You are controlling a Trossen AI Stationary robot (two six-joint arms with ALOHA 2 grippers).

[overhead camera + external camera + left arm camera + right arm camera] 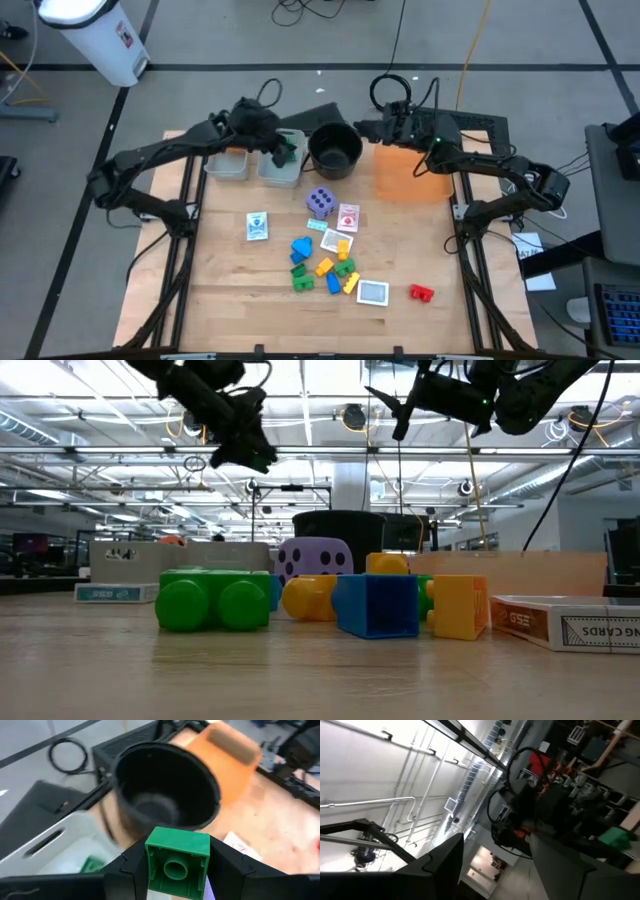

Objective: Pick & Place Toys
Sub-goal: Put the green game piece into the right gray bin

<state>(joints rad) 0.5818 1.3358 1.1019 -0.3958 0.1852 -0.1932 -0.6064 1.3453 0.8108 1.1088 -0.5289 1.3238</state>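
The left gripper clamps a green block above the grey bin; the right gripper is raised, its fingers apart.

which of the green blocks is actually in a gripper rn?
The green block clamped between the left gripper's fingers, up over the grey bins beside the black pot. One other green block is in a grey bin; the rest lie loose in the table pile.
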